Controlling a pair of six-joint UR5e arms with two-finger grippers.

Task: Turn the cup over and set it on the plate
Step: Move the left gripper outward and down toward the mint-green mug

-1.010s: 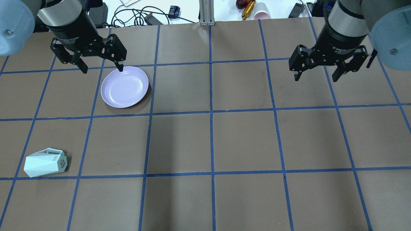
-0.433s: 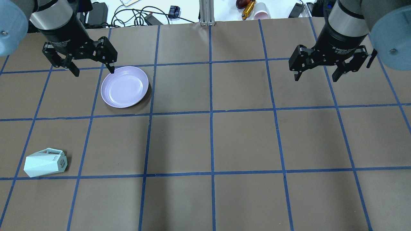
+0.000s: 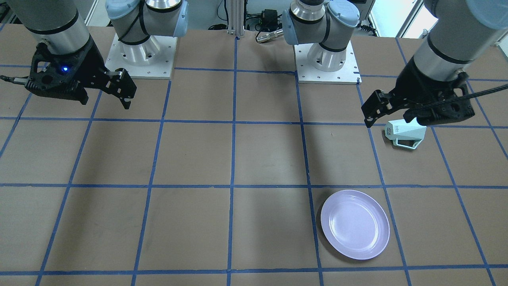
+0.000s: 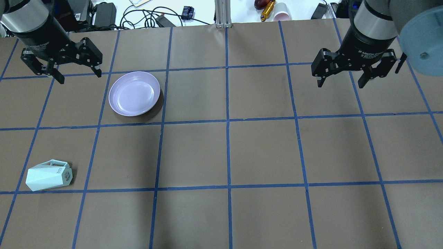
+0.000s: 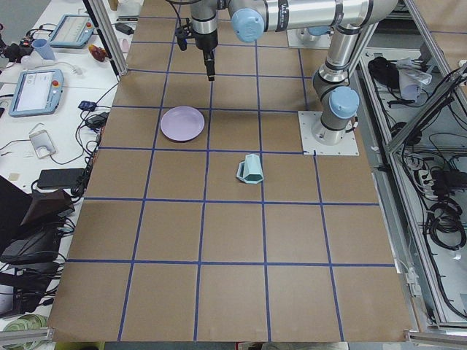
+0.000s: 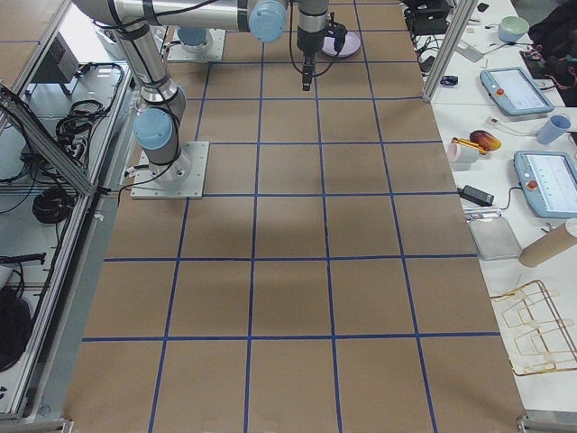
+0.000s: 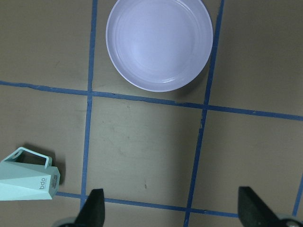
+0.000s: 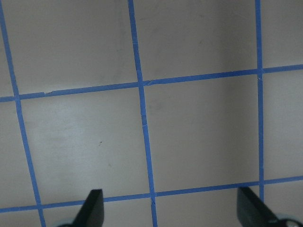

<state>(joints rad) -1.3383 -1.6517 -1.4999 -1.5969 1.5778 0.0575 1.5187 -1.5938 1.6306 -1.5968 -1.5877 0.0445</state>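
The pale mint cup (image 4: 48, 175) lies on its side at the table's near left, handle sideways; it also shows in the front view (image 3: 408, 135), the left view (image 5: 250, 169) and the left wrist view (image 7: 26, 182). The lavender plate (image 4: 134, 93) sits upright and bare further out (image 3: 354, 224) (image 7: 158, 45) (image 5: 182, 123). My left gripper (image 4: 80, 77) is open and empty, raised left of the plate, with the cup partly behind it in the front view (image 3: 389, 121). My right gripper (image 4: 341, 84) (image 3: 105, 103) is open and empty, over the far right of the table.
The brown table (image 4: 263, 152) carries a blue tape grid. Beyond its far edge lie cables (image 4: 145, 15), a pink cup (image 4: 282, 13) and other clutter. The two arm bases (image 3: 139, 51) (image 3: 327, 59) stand at the robot's side of the table.
My left gripper has moved left, from over the plate's far left rim to well clear of it. It stays open. The right arm, cup and plate have not moved.
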